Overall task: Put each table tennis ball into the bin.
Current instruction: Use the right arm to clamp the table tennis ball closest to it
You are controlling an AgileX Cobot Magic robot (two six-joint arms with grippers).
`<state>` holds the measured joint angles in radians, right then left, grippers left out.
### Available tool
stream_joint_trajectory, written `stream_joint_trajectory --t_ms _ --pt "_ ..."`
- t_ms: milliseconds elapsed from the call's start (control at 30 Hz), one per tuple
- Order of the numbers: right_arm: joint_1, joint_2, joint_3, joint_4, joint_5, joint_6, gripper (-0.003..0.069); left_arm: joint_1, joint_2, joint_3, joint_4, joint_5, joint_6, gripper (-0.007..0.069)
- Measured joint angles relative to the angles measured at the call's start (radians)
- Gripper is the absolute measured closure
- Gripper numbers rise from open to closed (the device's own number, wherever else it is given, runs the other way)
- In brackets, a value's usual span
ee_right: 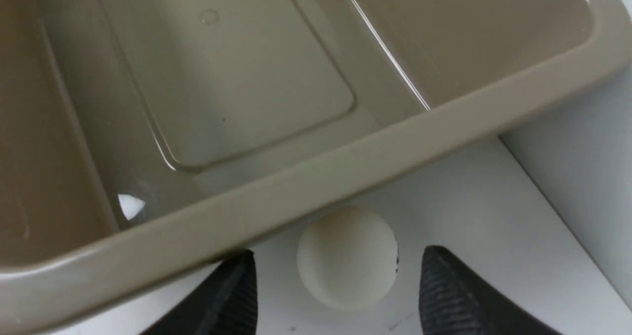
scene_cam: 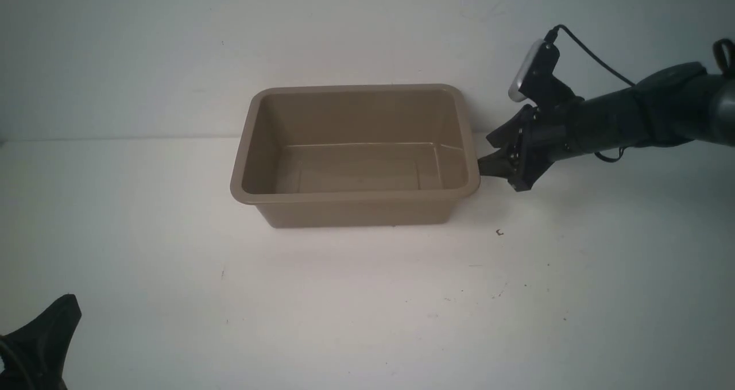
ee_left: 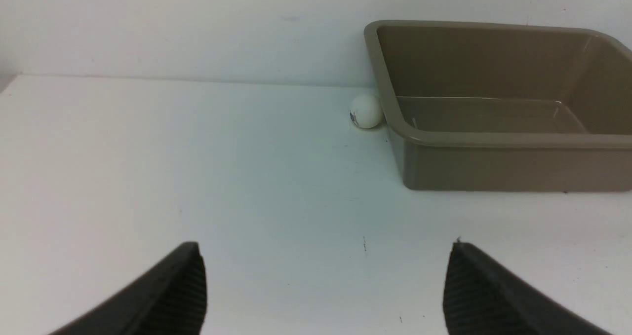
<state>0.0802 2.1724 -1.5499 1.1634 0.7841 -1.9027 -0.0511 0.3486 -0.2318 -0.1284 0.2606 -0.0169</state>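
Observation:
The taupe-brown bin (scene_cam: pixel 356 196) stands at the middle of the white table and holds nothing. One off-white ball (ee_right: pixel 347 258) rests on the table just under the bin's right-hand rim (ee_right: pixel 345 162). My right gripper (ee_right: pixel 338 253) is open with this ball between its jaws, a gap on each side; it shows at the bin's right side in the front view (scene_cam: pixel 484 154). The other ball (ee_left: pixel 366 111) lies against the bin's (ee_left: pixel 493 140) left wall near its far corner. My left gripper (ee_left: pixel 326 246) is open and empty, well short of it, at the near left (scene_cam: pixel 57 327). Neither ball shows in the front view.
A white back wall (scene_cam: pixel 367 34) rises close behind the bin. Bare white tabletop (scene_cam: pixel 367 298) lies in front of the bin and to both sides. A small dark mark (scene_cam: pixel 499 232) is on the table right of the bin.

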Motion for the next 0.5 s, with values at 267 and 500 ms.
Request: stream_joint_trajectory --t_ms 267,500 --pt "0.003 0.000 0.000 -0.011 -0.014 0.001 0.0250 0.000 0.000 0.000 0.000 0.000 0.000 0.0041" --pt "-0.031 -0.007 0.000 -0.041 -0.170 0.104 0.0250 0.000 0.000 0.000 0.000 -0.005 0.001 0.0041"
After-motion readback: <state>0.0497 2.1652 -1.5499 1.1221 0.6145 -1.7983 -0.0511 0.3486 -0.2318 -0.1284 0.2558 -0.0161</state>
